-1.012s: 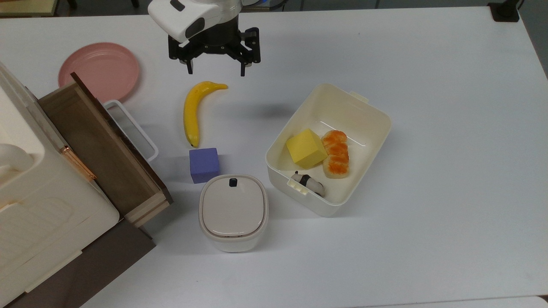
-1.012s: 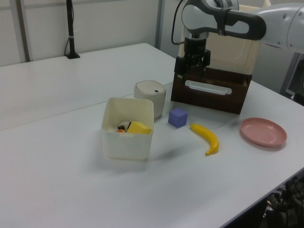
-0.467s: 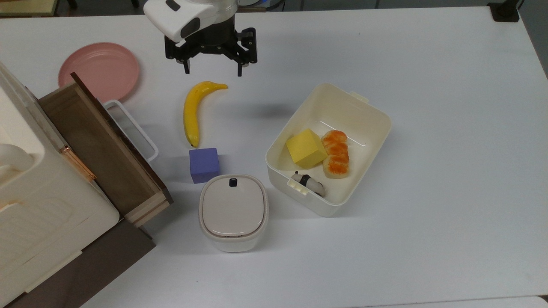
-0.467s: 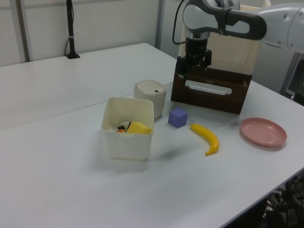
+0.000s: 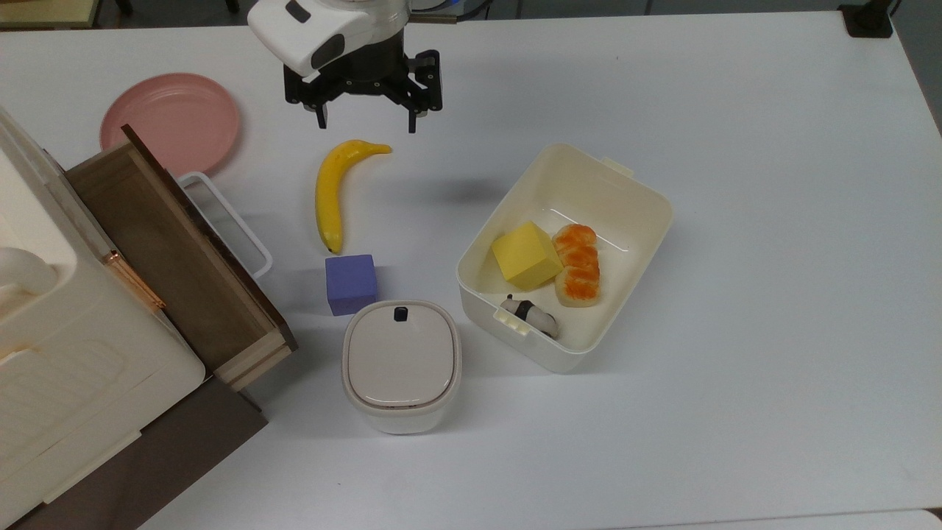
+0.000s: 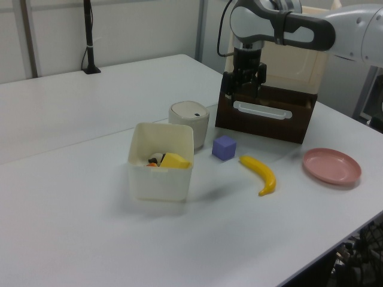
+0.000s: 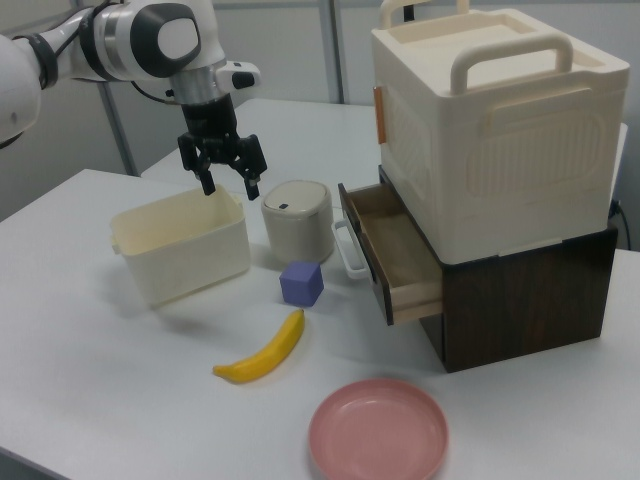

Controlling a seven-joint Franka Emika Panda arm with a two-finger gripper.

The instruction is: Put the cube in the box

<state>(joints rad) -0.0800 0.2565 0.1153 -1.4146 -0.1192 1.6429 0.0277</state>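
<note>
I'm working in what looks like a lab or test room, not a home. The props sit on a wide plain white table (image 5: 736, 221), with a black stand (image 6: 90, 42) clamped at its far edge in the left view. Pale partition walls (image 6: 137, 27) rise behind it, and loose cables (image 6: 362, 254) hang off the table's near right corner there.

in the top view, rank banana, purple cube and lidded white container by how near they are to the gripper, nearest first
From the gripper, as the top view shows them:
1. Banana, just below it.
2. Purple cube, lower still, past the banana's tip.
3. Lidded white container, lowest, right below the cube.
</note>
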